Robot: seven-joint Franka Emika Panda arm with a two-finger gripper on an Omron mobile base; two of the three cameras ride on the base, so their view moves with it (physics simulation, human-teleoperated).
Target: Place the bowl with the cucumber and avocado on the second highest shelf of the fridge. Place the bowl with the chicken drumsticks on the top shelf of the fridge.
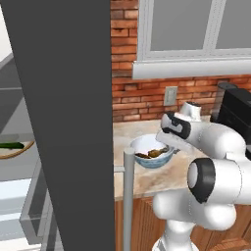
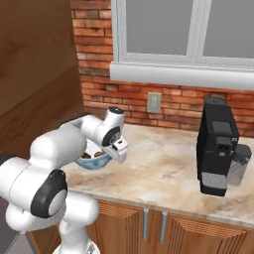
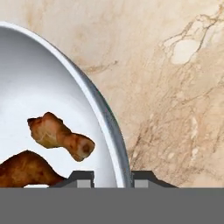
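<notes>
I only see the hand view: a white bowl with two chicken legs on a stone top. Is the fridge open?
Observer: Yes. In the left base view the fridge door stands open, right beside the counter that your bowl sits on.
Operator: Where's the other bowl, the cucumber one?
Observer: Inside the fridge. The cucumber lies in a shallow bowl there. How high up, I cannot tell.
Operator: Is anything else on the counter?
Observer: A black coffee machine stands by the brick wall, well off to the right of your bowl in the right base view.
</notes>
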